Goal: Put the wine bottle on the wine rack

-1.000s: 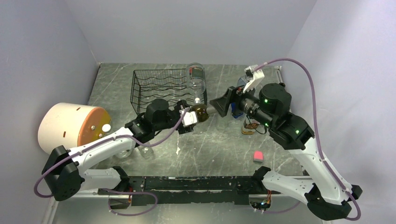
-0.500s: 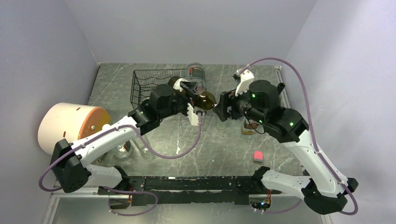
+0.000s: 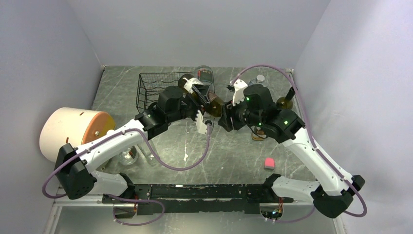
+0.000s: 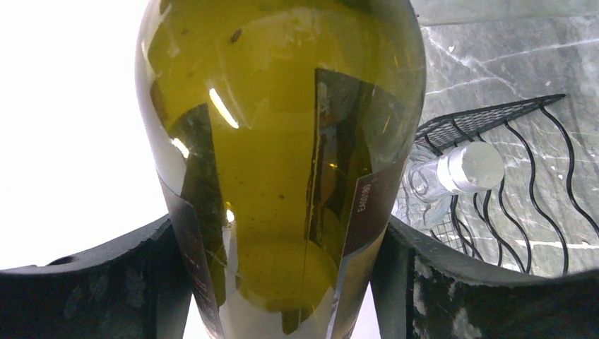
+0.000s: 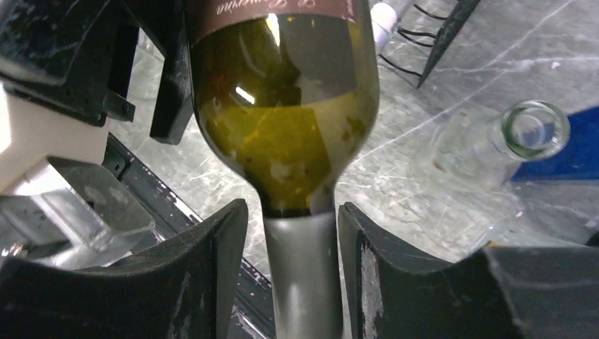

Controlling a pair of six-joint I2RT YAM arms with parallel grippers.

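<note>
My left hand [image 4: 279, 244] clamped on wine bottle [image 4: 282, 141] body — bears weight beside wine rack [image 3: 153, 87]. My right hand [image 5: 293, 215] straddles neck, likely steering tilt — pinching or loose, cannot tell.

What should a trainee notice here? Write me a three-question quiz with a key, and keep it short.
1. True or false: the wine bottle already rests on the wine rack.
2. Which part of the bottle does the right claw straddle? A) the neck B) the base C) the label
3. What colour is the small block on the table near the right arm?

Key:
1. False. The left claw holds it by the body, up off the table beside the rack.
2. A.
3. Pink.
</note>
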